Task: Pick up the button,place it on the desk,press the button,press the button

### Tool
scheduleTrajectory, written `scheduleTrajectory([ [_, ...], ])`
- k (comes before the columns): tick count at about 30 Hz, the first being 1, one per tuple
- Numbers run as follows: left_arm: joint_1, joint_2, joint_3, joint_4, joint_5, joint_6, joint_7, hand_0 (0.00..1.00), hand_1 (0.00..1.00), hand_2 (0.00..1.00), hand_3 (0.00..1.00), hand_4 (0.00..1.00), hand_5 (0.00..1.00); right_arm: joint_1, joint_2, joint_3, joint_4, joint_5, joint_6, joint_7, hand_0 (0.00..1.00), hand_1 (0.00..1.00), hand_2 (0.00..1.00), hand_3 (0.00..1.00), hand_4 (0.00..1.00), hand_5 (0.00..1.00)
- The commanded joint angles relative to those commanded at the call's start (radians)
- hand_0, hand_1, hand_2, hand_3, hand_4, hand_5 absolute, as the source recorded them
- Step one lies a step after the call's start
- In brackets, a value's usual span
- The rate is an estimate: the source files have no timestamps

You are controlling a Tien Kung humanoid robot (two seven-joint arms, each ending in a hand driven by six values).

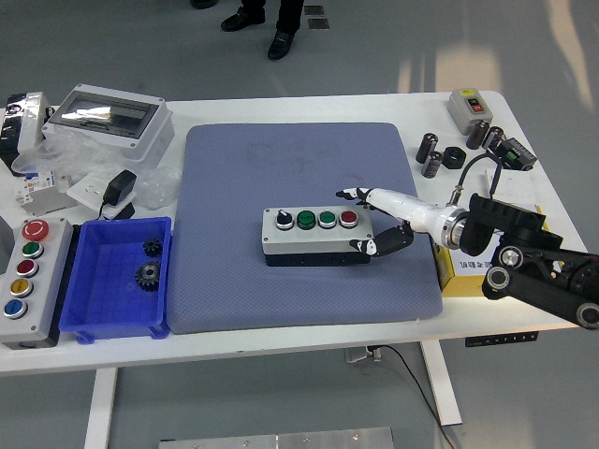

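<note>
The button box (317, 235), a grey case with a black base, lies near the middle of the blue-grey mat (299, 168), its long side running left to right. On its top sit a black selector knob (282, 221), two green buttons (305, 222) and, at the right end, a red button (348, 220). The right hand (379, 223) comes in from the right and sits at the box's right end. Its white index finger reaches forward just behind the red button, the dark tip close to the box's far right corner, while the black thumb curls at the near right corner. The hand brackets the end of the box in a wide-open pose; whether the fingers actually press on the case I cannot tell. The box rests flat on the mat.

Nothing lies between the hand and the box. Left of the mat stands a blue bin (94, 318) holding two dark gears (148, 273). Beside it at the table's left edge lies a larger button station (26, 281) with red, green, yellow and blue buttons. Behind those are a grey enclosure with a clear lid (110, 117), a black power adapter (119, 190) and some bagged parts. Right of the mat, at the far corner, are a small grey switch box (469, 108) and several black cylindrical parts (430, 155). Shoes of a person (283, 42) show beyond the white table (281, 341).
</note>
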Motion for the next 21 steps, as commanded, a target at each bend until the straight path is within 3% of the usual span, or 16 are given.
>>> scheduleTrajectory([
  [21,0.003,-0.005,-0.002,0.0,0.014,-0.004,0.003,0.619,0.551,0.511,0.576,0.482,0.204,-0.013,-0.022,0.047,0.023,0.039,0.015,0.025,0.949,0.963,0.998,0.998,0.607,0.095],
])
